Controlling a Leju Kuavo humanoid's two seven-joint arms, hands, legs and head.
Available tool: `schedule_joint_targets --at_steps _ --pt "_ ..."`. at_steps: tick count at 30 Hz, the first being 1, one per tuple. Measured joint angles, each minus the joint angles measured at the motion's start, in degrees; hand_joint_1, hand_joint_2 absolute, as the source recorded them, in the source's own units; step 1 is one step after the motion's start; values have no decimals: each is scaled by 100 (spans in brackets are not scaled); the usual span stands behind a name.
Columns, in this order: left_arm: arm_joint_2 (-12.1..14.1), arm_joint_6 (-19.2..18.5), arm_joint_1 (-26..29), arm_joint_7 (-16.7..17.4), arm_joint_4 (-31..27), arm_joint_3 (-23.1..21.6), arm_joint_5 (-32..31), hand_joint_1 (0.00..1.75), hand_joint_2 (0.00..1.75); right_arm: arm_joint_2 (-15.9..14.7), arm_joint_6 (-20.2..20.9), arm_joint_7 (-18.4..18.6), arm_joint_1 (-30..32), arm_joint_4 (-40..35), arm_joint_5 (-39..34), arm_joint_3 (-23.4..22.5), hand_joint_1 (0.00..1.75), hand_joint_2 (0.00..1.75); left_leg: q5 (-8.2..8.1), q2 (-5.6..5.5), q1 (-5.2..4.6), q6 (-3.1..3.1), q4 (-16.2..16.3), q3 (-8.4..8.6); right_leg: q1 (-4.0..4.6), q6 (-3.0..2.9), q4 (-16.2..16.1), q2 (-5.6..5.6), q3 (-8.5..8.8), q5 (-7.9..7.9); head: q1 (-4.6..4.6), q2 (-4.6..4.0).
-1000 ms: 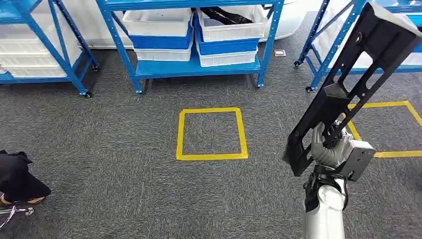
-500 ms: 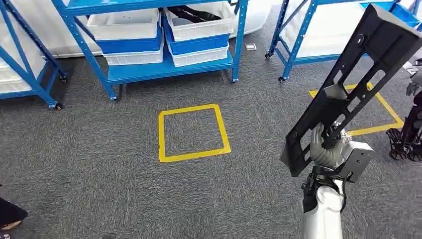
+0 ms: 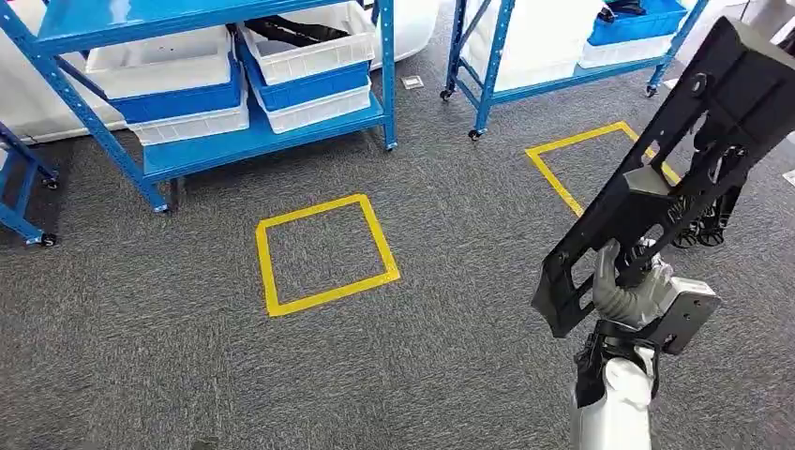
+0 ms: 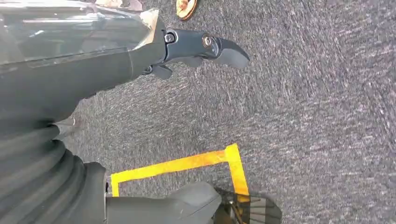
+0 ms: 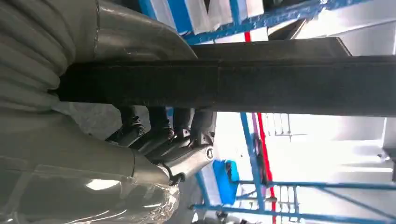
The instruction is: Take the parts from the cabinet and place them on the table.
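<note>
On my left the blue cabinet stands on the grey carpet with white and blue bins on its shelf, and a yellow taped square marks the floor in front of it. My left hand hangs over the carpet with its fingers apart and nothing in them. A second blue rack and another taped square lie further right. My right hand has its fingers wrapped around the low end of the long black part, which juts up and away at a slant. Gripped so near one end, I judge it could lever loose or swing into a rack post as I turn. No tabletop is in sight.
</note>
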Motion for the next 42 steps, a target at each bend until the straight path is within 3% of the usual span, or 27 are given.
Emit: schedule_joint_targets --at_steps 1,3,4,6,8,10,11,12,14,16,19,21,22,23,25,26,27,31,32,33,34,36,37,38,40,41,42 --pt "0 -2 0 0 0 0 0 0 175 -6 0 -2 5 -2 0 -17 175 175 -20 49 10 -33 12 -10 -69 -62 -28 68 18 40 2 0" --pt "2 -2 4 -9 0 -2 0 0 175 0 0 -9 8 -13 -9 -37 175 175 -385 -483 65 -90 410 -152 -108 -148 -30 185 -2 85 -15 0" --pt "0 -2 13 -9 0 -2 0 0 175 7 4 -9 16 -13 -11 -39 175 175 -655 -630 70 -109 882 -346 -106 -158 -30 247 -12 91 -15 0" --pt "9 -2 28 -9 0 0 0 0 175 13 7 -9 43 -13 -11 -48 175 175 -986 -717 70 -132 1737 -732 -85 -188 -25 395 -39 113 -17 0" --pt "11 -2 29 -9 0 0 0 0 175 11 7 -9 70 -13 -11 -68 175 175 -807 -721 70 -116 1683 -706 -81 -183 -19 543 -41 115 -15 0" --pt "11 -2 24 -9 0 0 0 0 175 15 7 -9 70 -13 -11 -74 175 175 -286 -817 77 -70 758 -233 -83 -177 9 699 -34 117 -17 0" --pt "15 -2 24 -9 0 0 0 0 175 20 7 -9 67 -15 -9 -74 175 175 -100 -1026 94 -39 311 -7 -85 -175 24 768 -38 117 -15 0" --pt "31 -2 30 -7 0 2 0 0 175 24 7 -9 64 -15 -11 -74 175 175 -159 -1258 114 -22 138 69 -24 -149 52 822 -75 126 -7 0" --pt "31 0 24 4 0 2 9 0 175 29 9 -7 68 -22 -7 -72 175 175 -175 -1142 77 -23 95 62 -70 -72 37 945 -156 177 -11 0" --pt "28 4 16 7 -2 4 11 0 175 28 7 -4 83 -31 -9 -87 175 175 -121 -1008 61 58 34 76 -56 30 -11 1083 -215 232 -7 0" --pt "24 24 20 28 -2 39 32 0 175 44 44 2 40 -35 -37 -90 175 175 -36 -755 86 179 -70 91 -37 -16 724 471 -594 -176 57 0" --pt "15 39 34 55 -2 90 59 0 175 46 63 4 48 -33 -66 -92 175 175 -36 -585 69 178 -68 66 -47 -19 1608 378 -982 -511 59 0" --pt "15 48 34 77 -2 101 59 0 175 46 74 7 61 -31 -85 -94 175 175 -34 -514 69 175 -66 57 -61 16 1791 356 -1046 -535 63 0" --pt "13 55 35 85 -2 105 59 0 175 46 77 7 62 -31 -92 -98 175 175 -32 -443 70 173 -65 53 -74 58 1700 337 -971 -486 61 0" --pt "-2 68 33 98 -2 109 59 0 175 46 90 9 48 -31 -103 -109 175 175 -34 -303 73 161 -63 69 -113 170 848 235 -457 -180 61 0" --pt "-4 70 31 107 -2 111 59 0 175 48 92 9 31 -31 -107 -114 175 175 -44 -245 70 128 -56 87 -126 205 289 16 -134 -22 68 0" --pt "7 70 33 114 -2 116 59 0 175 53 92 9 -3 -31 -103 -114 175 175 -71 -192 6 77 -35 86 -90 167 -46 -315 52 2 81 0" --pt "2 22 30 109 -2 138 39 0 175 33 -30 46 -48 -37 10 -172 175 175 -74 58 16 -39 -38 120 -51 9 -20 -8 -40 86 20 0" --pt "2 15 27 98 -4 138 15 0 175 37 -85 66 -52 -61 81 -192 175 175 -141 -111 68 -108 7 86 -159 -35 -35 53 -26 113 15 0" --pt "2 0 33 87 -4 138 4 0 175 31 -153 90 -67 -114 155 -214 175 175 -329 -448 82 -123 201 21 -140 -82 -34 121 -48 133 9 0" --pt "2 -4 49 85 -4 138 -2 0 175 33 -188 114 -80 -151 206 -227 175 175 -583 -605 85 -122 577 -122 -131 -133 -33 172 -58 151 -2 0" --pt "24 -18 100 90 -2 142 -7 0 175 42 -219 140 -72 -223 291 -236 175 175 -1031 -716 82 -123 1564 -548 -92 -161 -31 334 -81 162 -7 0" --pt "33 -24 114 94 -2 144 -7 0 175 42 -234 157 -59 -253 312 -247 175 175 -1083 -722 82 -114 1832 -676 -78 -177 -30 411 -85 172 0 0" --pt "35 -24 122 94 -2 144 -7 0 175 39 -234 177 -50 -276 326 -262 175 175 -1008 -724 82 -99 1830 -679 -72 -175 -28 488 -85 173 0 0" --pt "35 -24 120 94 -2 151 -7 0 175 42 -234 225 -50 -319 339 -280 175 175 -536 -767 82 -44 1114 -326 -67 -165 -23 652 -69 181 -2 0" --pt "37 -24 116 94 -2 155 -7 0 175 44 -234 225 -50 -343 341 -284 175 175 -281 -879 80 3 578 -58 -64 -156 -23 726 -58 187 -7 0" --pt "54 -22 117 94 -2 160 -7 0 175 52 -234 225 -50 -363 341 -284 175 175 -164 -1162 84 66 200 120 -86 -146 -23 780 -63 192 4 0"
